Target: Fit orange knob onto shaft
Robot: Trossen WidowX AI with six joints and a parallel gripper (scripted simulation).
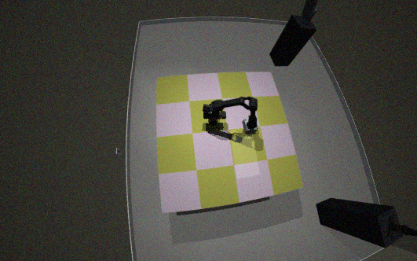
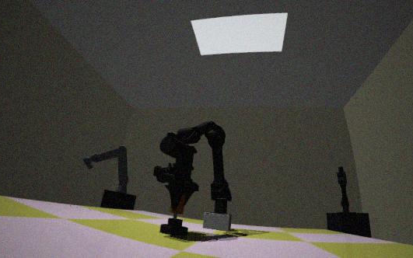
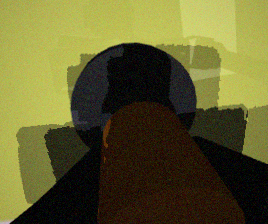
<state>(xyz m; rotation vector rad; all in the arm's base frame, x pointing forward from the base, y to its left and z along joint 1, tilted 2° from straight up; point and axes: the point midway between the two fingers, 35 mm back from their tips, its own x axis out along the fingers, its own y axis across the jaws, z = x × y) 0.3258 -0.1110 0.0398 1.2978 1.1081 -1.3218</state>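
Note:
The orange knob is dark in the low light. My gripper is shut on the knob and points down over the round pedestal. In the exterior view a short length of the silver shaft shows between the knob's underside and the pedestal, so the knob is not down on the pedestal. The knob looks roughly in line with the shaft. In the wrist view the knob covers the shaft and the near part of the pedestal's disc. The knob's hole and both flat sides are hidden.
The arm's grey base block stands to the right of the pedestal in the exterior view. The yellow and pink checkered table top lies under both. Two other arms stand on dark blocks beyond the table. Arm shadows fall around the pedestal.

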